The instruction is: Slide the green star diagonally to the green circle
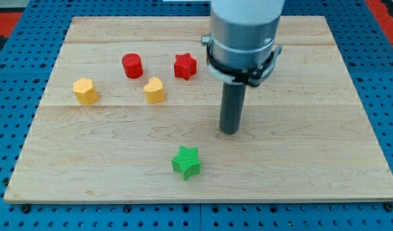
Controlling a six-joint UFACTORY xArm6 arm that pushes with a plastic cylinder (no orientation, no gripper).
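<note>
Wooden board [324, 96] sitting on a blue pegboard surface, red stuff peeking in at the view's top corners. No fingers on this rig, so nothing opens or shuts and nothing's being held. It's just a dark rod, and my tip [229, 131] is down at the board, not touching any block.

Everything placed from the tip: the green star [186, 162] is toward the view's bottom and left of it, near but clearly apart. Up and to the left sit the red star [185, 66], the red cylinder [132, 65], and the yellow heart-ish block [154, 90]. Further left still is a yellow hexagon-looking one [86, 91].

Weird bit: I can't find a green circle anywhere. Could be hidden behind the arm's grey body at the top, can't tell.

My guess on why the tip's parked where it is: it sits on the star's upper-right, so pushing from here would shove it down-left. If the circle's elsewhere, the tip needs to swing round to the opposite side first.
</note>
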